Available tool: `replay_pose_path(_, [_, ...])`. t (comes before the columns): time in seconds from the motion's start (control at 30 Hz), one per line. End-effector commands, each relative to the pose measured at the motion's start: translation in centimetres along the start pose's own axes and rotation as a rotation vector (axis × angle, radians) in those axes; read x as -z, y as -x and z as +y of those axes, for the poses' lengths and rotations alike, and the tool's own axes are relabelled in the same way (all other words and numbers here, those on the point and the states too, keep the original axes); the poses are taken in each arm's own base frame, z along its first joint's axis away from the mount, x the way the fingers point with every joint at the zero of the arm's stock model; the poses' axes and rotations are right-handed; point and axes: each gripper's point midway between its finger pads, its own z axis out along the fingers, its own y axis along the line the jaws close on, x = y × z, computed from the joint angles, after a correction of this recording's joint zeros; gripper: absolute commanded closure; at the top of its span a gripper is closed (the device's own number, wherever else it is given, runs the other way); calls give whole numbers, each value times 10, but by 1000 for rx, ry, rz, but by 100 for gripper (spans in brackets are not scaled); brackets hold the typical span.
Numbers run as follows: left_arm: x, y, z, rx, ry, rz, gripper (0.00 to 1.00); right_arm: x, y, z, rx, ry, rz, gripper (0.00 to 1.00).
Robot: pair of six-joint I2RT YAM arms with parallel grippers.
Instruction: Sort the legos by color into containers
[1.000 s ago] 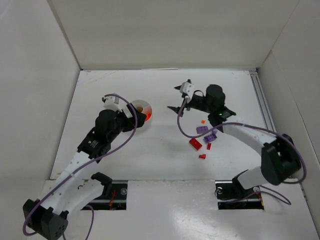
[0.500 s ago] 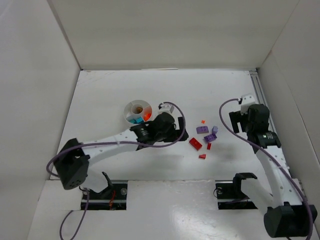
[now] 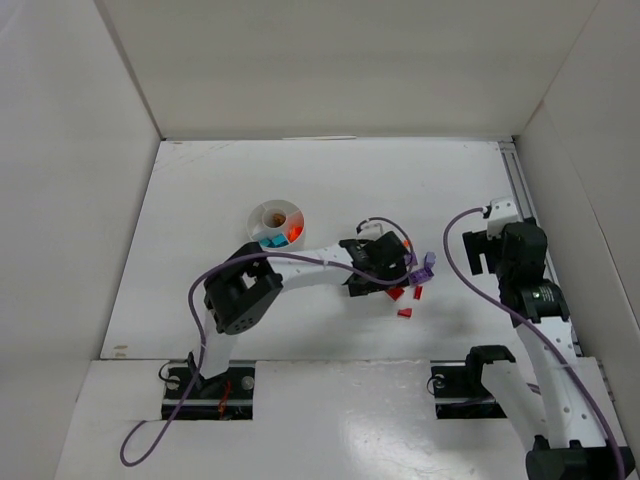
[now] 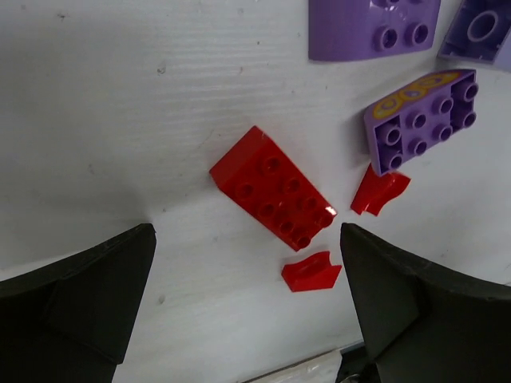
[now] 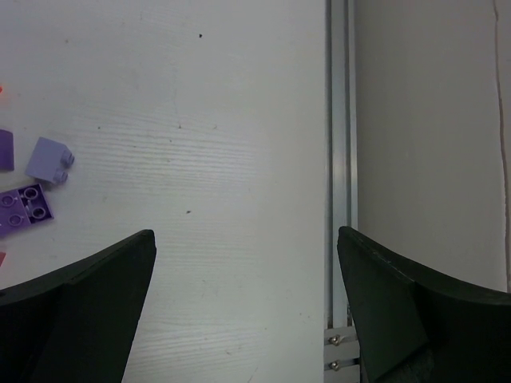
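On white table [image 3: 200, 200], dish [image 3: 256, 212] holds teal, orange bricks [image 3: 271, 241]; left gripper [image 4: 246, 243], right gripper [image 5: 246, 235] agape.

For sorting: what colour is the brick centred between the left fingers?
Red brick; left wrist view.

Glossy red on the studded brick [image 4: 273, 198], same red on the small chip [image 4: 311, 271]; purple brick [image 4: 421, 120] carries a yellow-and-orange oval print; white dish [image 3: 253, 216] shows teal and orange-red inside, table [image 4: 120, 96] plain white
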Motion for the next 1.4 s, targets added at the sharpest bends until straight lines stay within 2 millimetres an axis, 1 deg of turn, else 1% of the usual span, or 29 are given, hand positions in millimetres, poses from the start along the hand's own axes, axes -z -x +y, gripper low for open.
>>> replay_pose_path(0.0, [7, 16, -13, 54, 46, -28, 1, 3, 3, 1, -7, -12, -21, 0])
replay_pose_path(0.07, [2, 18, -9, 64, 95, -36, 6, 3, 4, 2, -2, -12, -22, 0])
replay_pose_path(0.1, [-3, 16, -2, 57, 131, -32, 7, 5, 5, 1, -4, -15, -30, 0])
replay_pose_path(0.13, [0, 24, -8, 71, 127, -57, 7, 5, 5, 1, -5, -15, -30, 0])
replay_pose_path(0.17, [-2, 26, -8, 70, 133, -68, 11, 5, 8, 2, -3, -11, -42, 0])
replay_pose_path(0.2, [-2, 26, -4, 66, 151, -72, 11, 5, 8, 2, -3, -11, -43, 0])
replay_pose_path(0.23, [-2, 30, -7, 67, 151, -84, 12, 5, 8, 2, -3, -11, -43, 0])
replay_pose_path(0.27, [-4, 30, -4, 71, 171, -91, 14, 5, 8, 2, -3, -11, -43, 0])
replay_pose_path(0.3, [-3, 32, -8, 73, 163, -95, 15, 5, 8, 2, -3, -11, -43, 0])
replay_pose_path(0.33, [-10, 27, 0, 64, 198, -80, 17, 5, 8, 2, -3, -11, -43, 0])
replay_pose_path(0.4, [-11, 31, -3, 63, 204, -87, 19, 5, 9, 3, 1, -12, -43, 0])
replay_pose_path(0.43, [-13, 31, -5, 63, 203, -87, 24, 5, 7, 4, 1, -12, -43, 0])
replay_pose_path(0.47, [-15, 27, -7, 53, 208, -81, 26, 5, 7, 4, 1, -12, -43, 0])
replay_pose_path(0.53, [-16, 26, -5, 50, 220, -76, 30, 5, 7, 4, 1, -12, -43, 0])
replay_pose_path(0.57, [-15, 26, 1, 56, 249, -82, 31, 5, 7, 4, 1, -12, -43, 0])
replay_pose_path(0.63, [-18, 24, 7, 59, 274, -83, 39, 7, 8, 3, -2, -15, -53, 0])
replay_pose_path(0.7, [-18, 26, 8, 58, 277, -93, 43, 7, 10, 2, -4, -18, -61, 0])
replay_pose_path(0.73, [-17, 22, 6, 50, 274, -90, 47, 6, 7, 3, -2, -15, -53, 0])
replay_pose_path(0.83, [-17, 22, 6, 50, 274, -90, 52, 6, 8, 6, 2, -8, -57, 0])
replay_pose_path(0.87, [-18, 23, 3, 53, 263, -95, 57, 6, 8, 6, 2, -8, -57, 0])
replay_pose_path(0.9, [-18, 22, 3, 41, 260, -84, 58, 7, 9, 5, 0, -11, -65, 0])
replay_pose_path(0.93, [-18, 19, -5, 31, 231, -81, 60, 8, 9, 5, 0, -11, -65, 0])
replay_pose_path(1.1, [-19, 18, -7, 15, 220, -74, 66, 9, 9, 2, -3, -22, -71, 0])
replay_pose_path(1.13, [-15, 20, -10, 17, 212, -78, 68, 11, 10, 1, -6, -25, -79, 0])
replay_pose_path(1.17, [-17, 19, -7, 7, 213, -76, 70, 11, 10, 1, -6, -25, -79, 0])
replay_pose_path(1.23, [-14, 17, -14, 3, 192, -81, 72, 11, 10, 1, -6, -25, -79, 0])
replay_pose_path(1.27, [-15, 15, -10, 1, 202, -77, 76, 11, 10, 1, -6, -25, -79, 0])
replay_pose_path(1.3, [-12, 17, -12, 3, 194, -80, 79, 11, 10, 1, -6, -25, -79, 0])
replay_pose_path(1.37, [-9, 20, -14, 4, 189, -93, 80, 11, 10, 1, -6, -25, -79, 0])
